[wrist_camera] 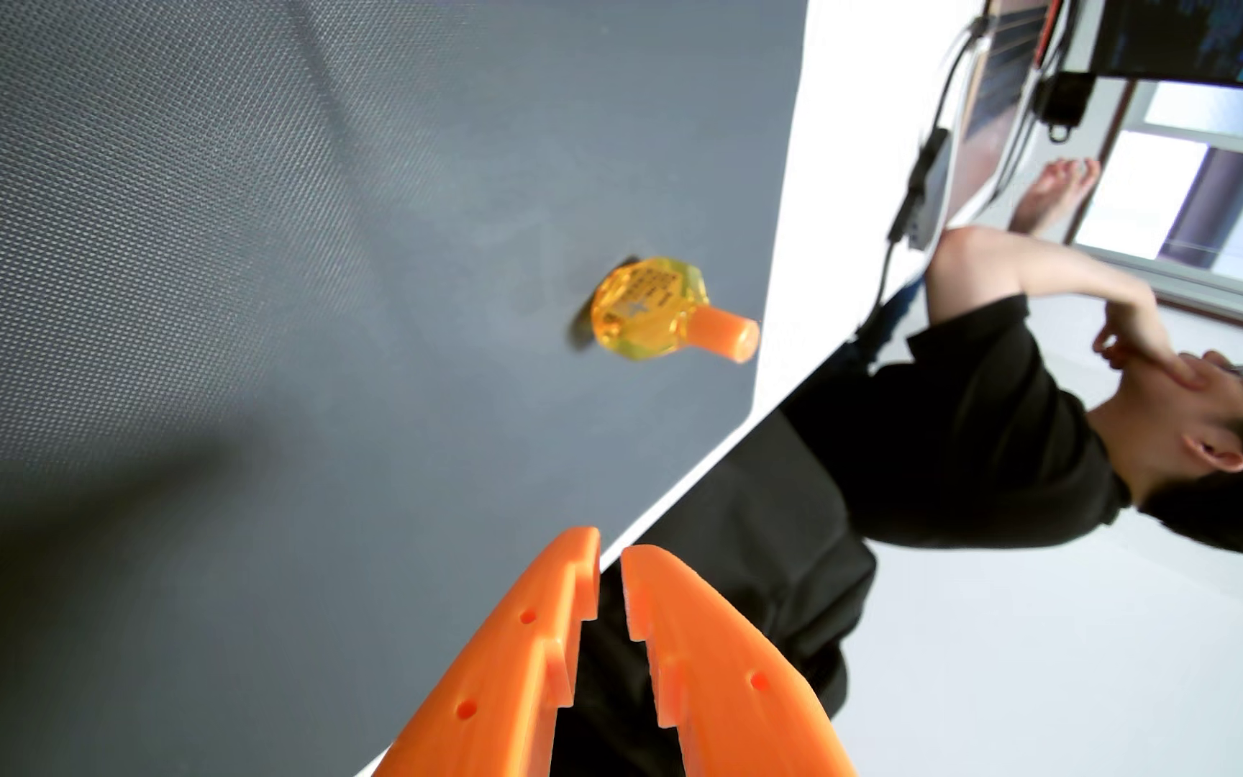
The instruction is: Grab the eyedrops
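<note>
The eyedrops bottle (647, 310) lies on a dark grey mat (267, 299), near the mat's edge toward the right of the wrist view, its cap pointing right. Its body is faceted, translucent yellow plastic with small dark print on the upper face, and its cap is a smooth, opaque orange cylinder. Nothing else sits on the mat around it; the mat has a fine woven, dotted texture with a few faint creases. The mat rests on a white table (828, 187), glossy and bright along the strip beyond the bottle. The gripper (609, 556) enters from the bottom edge, well apart from the bottle, its two orange plastic fingers (521, 657) with stepped inner edges and small round holes nearly closed, a narrow gap at the tips and nothing held. Beyond the table a person (977, 448) in a black shirt sits, near dark cables (925, 172) and a monitor (1194, 37).
</note>
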Controlling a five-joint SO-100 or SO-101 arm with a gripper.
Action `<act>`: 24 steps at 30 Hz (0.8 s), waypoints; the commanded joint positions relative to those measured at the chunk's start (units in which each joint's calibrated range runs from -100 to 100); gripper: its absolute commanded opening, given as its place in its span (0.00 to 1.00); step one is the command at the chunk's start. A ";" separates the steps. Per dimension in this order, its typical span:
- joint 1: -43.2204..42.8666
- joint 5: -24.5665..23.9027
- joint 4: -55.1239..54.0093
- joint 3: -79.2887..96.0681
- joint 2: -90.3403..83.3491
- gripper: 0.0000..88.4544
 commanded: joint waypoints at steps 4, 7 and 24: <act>0.58 -0.10 -0.01 -13.63 19.72 0.01; 0.58 -0.16 -0.01 -19.93 29.83 0.01; 0.58 -6.07 10.11 -54.78 64.73 0.01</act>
